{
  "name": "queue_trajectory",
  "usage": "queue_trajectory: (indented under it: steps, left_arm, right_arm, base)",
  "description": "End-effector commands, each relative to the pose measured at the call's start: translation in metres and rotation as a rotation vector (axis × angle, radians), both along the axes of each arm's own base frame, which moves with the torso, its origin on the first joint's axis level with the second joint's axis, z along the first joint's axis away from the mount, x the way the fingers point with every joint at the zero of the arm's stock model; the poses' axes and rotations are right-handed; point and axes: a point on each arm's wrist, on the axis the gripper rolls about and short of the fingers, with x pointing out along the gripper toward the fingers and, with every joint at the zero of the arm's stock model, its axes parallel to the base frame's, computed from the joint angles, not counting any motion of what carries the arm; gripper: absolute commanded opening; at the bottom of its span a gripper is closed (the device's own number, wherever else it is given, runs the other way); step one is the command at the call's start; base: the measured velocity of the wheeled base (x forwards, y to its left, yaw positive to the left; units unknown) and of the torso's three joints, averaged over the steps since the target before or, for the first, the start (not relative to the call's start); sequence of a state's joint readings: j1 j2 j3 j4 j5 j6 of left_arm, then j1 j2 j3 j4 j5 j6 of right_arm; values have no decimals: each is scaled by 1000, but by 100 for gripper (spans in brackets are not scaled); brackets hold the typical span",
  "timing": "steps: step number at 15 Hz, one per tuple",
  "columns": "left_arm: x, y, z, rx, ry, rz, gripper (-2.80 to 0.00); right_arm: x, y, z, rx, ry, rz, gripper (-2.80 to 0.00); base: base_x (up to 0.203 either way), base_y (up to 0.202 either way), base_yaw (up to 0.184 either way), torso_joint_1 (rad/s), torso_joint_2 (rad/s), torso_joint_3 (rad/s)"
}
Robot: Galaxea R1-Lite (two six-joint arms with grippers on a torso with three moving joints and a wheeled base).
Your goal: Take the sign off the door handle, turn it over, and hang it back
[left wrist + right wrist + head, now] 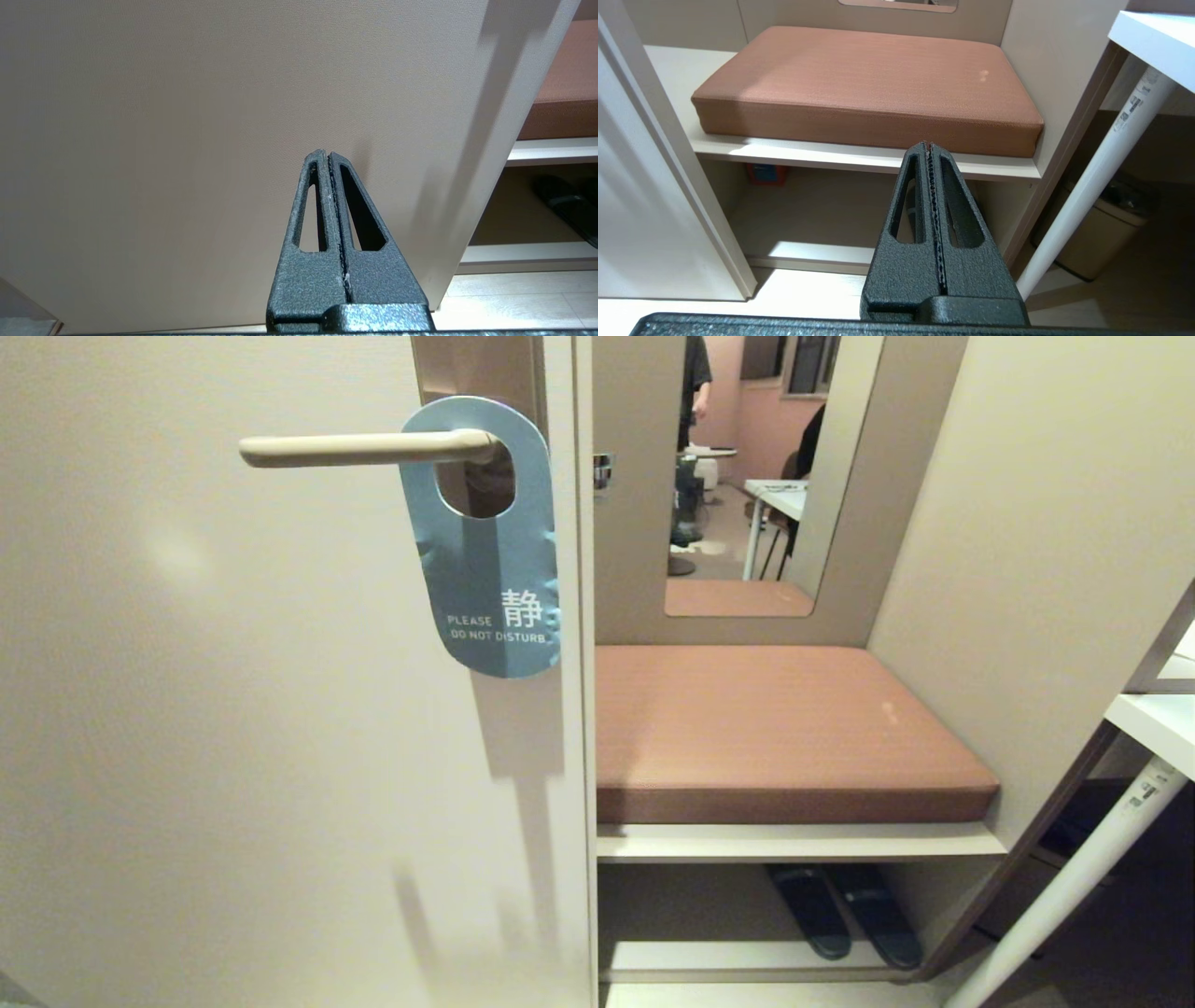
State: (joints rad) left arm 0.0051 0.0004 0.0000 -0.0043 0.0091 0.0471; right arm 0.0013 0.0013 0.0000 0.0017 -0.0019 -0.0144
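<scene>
The sign (485,579) hangs by its hole on the door handle (364,448), blue "PLEASE DO NOT DISTURB" side facing me, at the upper middle of the head view. The cream lever sticks out leftward from a tall brown-grey plate (481,369) on the beige door. Neither arm shows in the head view. My left gripper (325,154) is shut and empty, low down and pointing at the bare lower door panel. My right gripper (928,145) is shut and empty too, pointing at the bench shelf beside the door.
Right of the door's edge is a nook with a brown cushion (784,723) on a shelf, dark slippers (845,910) underneath and a mirror (747,467) above. A white table leg (1074,887) slants at the far right, with a beige bin (1104,238) behind it.
</scene>
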Motion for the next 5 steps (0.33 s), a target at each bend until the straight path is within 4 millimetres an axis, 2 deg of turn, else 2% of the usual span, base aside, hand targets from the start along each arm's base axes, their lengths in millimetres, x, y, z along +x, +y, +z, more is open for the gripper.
queue_trajectory:
  steps: [1,5]
  left_arm:
    - [0,0,0,0,-1,2,-280]
    - [0,0,0,0,-1,2,-280]
  right_arm:
    - [0,0,0,11,0,0,-280]
    - [0,0,0,11,0,1,-280]
  base:
    - [0,0,0,0,0,0]
    - [0,0,0,0,0,0]
